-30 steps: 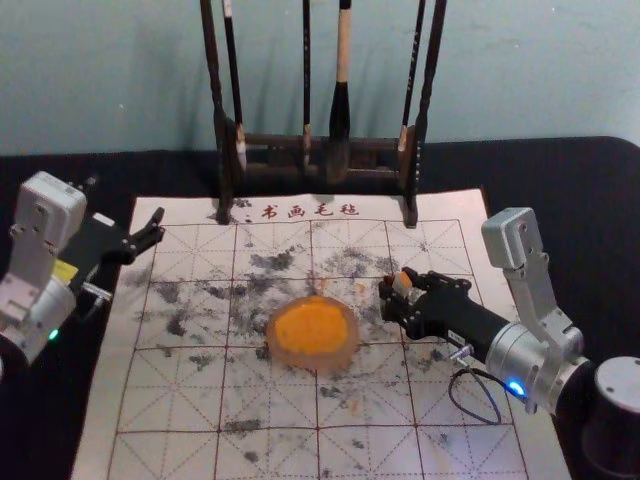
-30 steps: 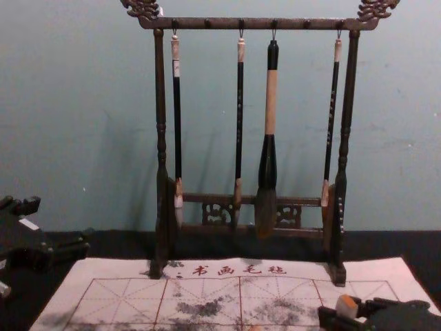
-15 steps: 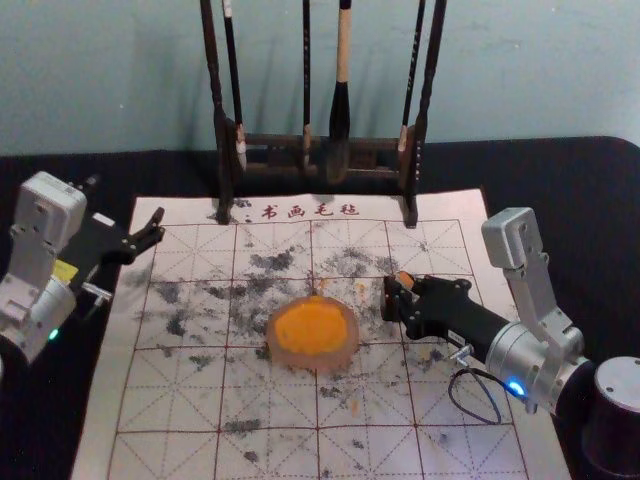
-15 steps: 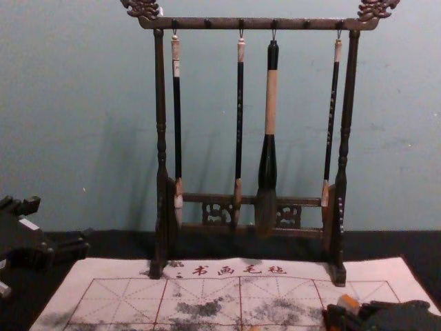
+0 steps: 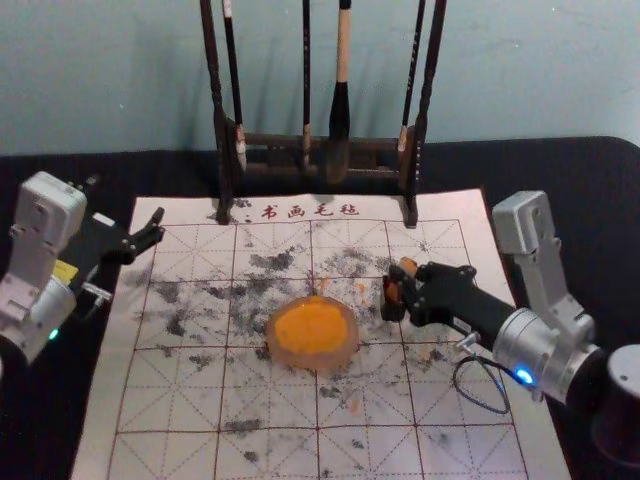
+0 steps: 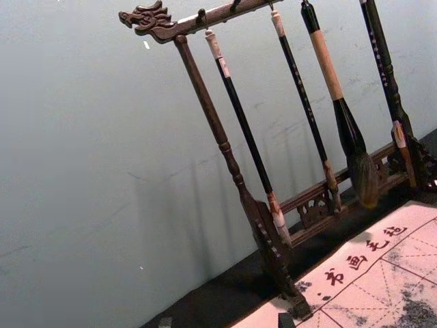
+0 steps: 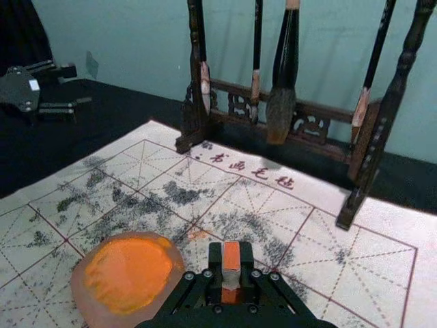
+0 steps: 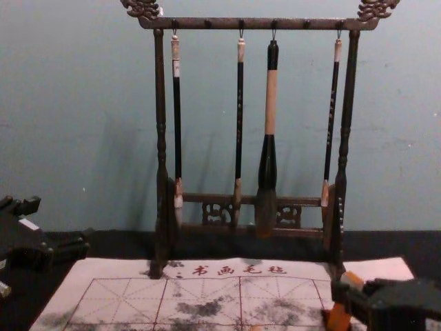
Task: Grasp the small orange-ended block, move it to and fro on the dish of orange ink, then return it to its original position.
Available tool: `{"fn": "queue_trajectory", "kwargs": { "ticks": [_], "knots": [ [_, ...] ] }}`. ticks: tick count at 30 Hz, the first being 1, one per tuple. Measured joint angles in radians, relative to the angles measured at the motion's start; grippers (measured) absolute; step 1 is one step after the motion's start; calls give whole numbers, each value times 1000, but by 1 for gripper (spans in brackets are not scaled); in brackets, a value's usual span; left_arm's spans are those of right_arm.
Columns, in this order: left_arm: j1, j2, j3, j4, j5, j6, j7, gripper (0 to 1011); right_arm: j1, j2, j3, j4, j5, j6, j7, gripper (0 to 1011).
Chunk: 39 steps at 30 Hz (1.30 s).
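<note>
Right wrist view: one orange-ended block [image 7: 231, 278], clamped in right end effector [image 7: 231, 257], between dish [image 7: 81, 292] and right edge of mat [image 7: 379, 229]. Left end effector [image 7: 81, 87]: idle, fingers apart, by mat's left edge. Possible faults: low approach, knocking dish rim; ink [image 7: 128, 273] drag, twisting block.

To the right of the dish [image 5: 343, 357], you are now holding the right gripper [image 5: 396, 289] closed on the block [image 5: 407, 266], where its fingers were standing wider a second ago. You are lifting both higher; the block's orange lower end [image 8: 338, 318] is now showing beneath the fingers. The right arm [image 5: 527, 350] is about as far from the dish as before.
</note>
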Motion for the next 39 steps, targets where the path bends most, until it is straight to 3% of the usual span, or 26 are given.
{"fn": "queue_trajectory", "kwargs": {
  "ticks": [8,17,22,28,39],
  "knots": [
    [0,0,0,0,0,0,0,1001,4,37,18,-67,-6,40,9,113],
    [0,0,0,0,0,0,0,1001,57,76,16,-88,-15,26,72,114],
    [0,0,0,0,0,0,0,1001,121,80,-22,-34,-15,12,132,113],
    [0,0,0,0,0,0,0,1001,225,64,-97,68,-15,-12,219,114],
    [0,0,0,0,0,0,0,1001,320,24,-182,178,13,-10,304,114]
  ]
}}
